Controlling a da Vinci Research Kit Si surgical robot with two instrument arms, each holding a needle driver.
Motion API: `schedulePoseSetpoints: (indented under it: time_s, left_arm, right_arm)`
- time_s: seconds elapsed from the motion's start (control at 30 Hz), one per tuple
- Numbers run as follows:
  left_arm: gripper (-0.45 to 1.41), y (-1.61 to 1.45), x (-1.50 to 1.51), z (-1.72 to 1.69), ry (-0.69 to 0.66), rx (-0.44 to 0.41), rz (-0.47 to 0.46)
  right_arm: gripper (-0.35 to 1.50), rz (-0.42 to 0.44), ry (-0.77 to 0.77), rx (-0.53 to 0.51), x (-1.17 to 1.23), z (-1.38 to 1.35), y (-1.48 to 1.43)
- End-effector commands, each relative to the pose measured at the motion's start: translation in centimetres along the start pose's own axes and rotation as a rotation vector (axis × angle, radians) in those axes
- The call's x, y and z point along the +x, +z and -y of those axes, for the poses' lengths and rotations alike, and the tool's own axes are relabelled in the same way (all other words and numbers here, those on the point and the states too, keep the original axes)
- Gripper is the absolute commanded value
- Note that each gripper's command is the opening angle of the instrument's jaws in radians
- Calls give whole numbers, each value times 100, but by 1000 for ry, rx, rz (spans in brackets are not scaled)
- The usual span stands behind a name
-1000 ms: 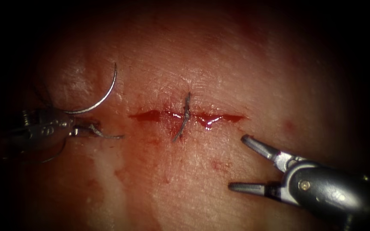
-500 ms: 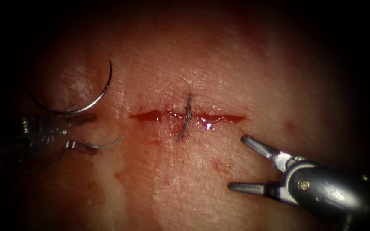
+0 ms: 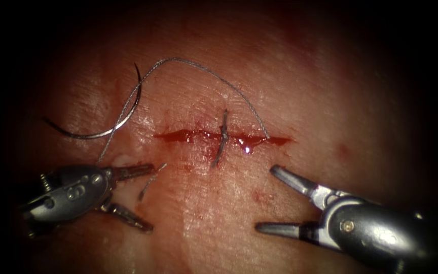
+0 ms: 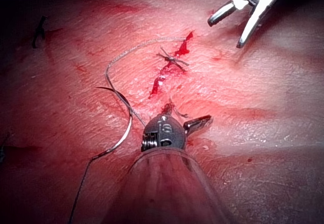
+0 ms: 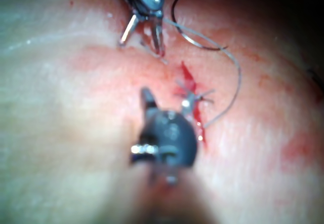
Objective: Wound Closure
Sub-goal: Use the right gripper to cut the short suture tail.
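Steel needle [image 3: 108,121] lies loose on the tissue [image 3: 219,213], just above my left tool [image 3: 143,195], whose jaws are apart and empty. Thread [image 3: 198,65] arcs to the cut [image 3: 221,137]. My right tool [image 3: 267,200] gapes, holding nothing.

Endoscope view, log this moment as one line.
left tool: open, empty | right tool: open, empty | needle: on tissue, left of cut

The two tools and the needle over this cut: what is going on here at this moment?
This is suturing practice on the tissue. The needle lies free on the surface, left of the cut, held by neither tool. The thread arcs from the needle's side over to the right end of the cut. One knotted stitch already crosses the cut. The left tool and the right tool both hover with open jaws, holding nothing.
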Motion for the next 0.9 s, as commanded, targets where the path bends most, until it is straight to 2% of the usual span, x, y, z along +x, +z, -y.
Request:
schedulePoseSetpoints:
  time_s: [0.03, 0.27, 0.47, 0.53, 0.57, 0.7, 0.83, 0.9]
  left_arm:
    - [64, 2, 1, 3, 3, 9, 1]
    - [62, -37, 21, 3, -18, 36, -72]
    - [61, -19, 10, -3, -32, 35, -117]
    - [61, -3, -2, -1, -21, 45, -117]
    - [61, 7, -12, 3, -12, 39, -108]
    - [59, 23, -32, 9, -33, 18, -98]
    - [59, 20, -42, 4, -35, 4, -61]
    - [59, 10, -51, 0, -29, -9, 1]
  right_arm:
    - [103, -3, -4, 0, 0, -4, 8]
    - [103, -3, 1, 0, 0, -3, 8]
    - [101, -11, 7, 12, 6, 1, 12]
    - [57, -36, 27, 52, 10, 5, 15]
    - [27, -49, 27, 74, 14, 7, 17]
    - [22, -57, 20, 87, 15, 9, 19]
    - [24, -57, 19, 87, 15, 9, 19]
    - [26, -58, 25, 88, 15, 9, 18]
